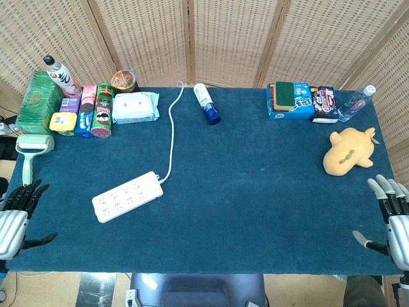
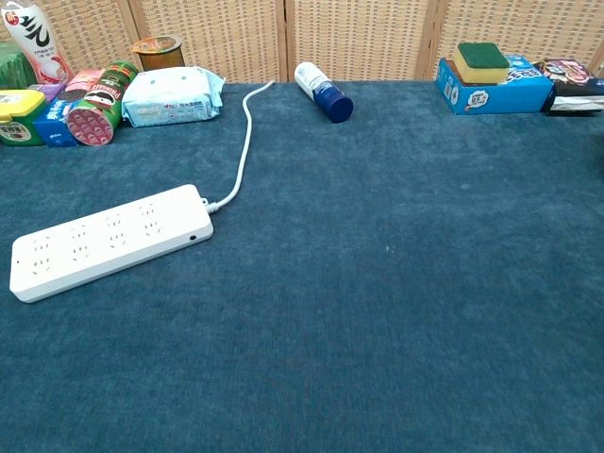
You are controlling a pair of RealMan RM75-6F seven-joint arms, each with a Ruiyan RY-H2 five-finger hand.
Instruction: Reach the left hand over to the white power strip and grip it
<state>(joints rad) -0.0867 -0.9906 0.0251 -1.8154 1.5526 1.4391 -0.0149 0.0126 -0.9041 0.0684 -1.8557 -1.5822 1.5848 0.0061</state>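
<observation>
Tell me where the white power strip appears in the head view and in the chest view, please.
Head view: white power strip lies lower left on the blue table, diagonal, its cord running up to the far edge.
Chest view: it fills the left middle, cord leaving its right end.
Shared landmark: blue-capped white bottle lying near the far edge.

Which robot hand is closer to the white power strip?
Left. The left hand sits at the table's edge just left of the power strip; the right hand is far across the table.

- White power strip (image 1: 127, 196) lies flat on my blue table, sockets up, set diagonally at front left
- Its white cord (image 1: 171, 128) trails toward the far edge
</observation>
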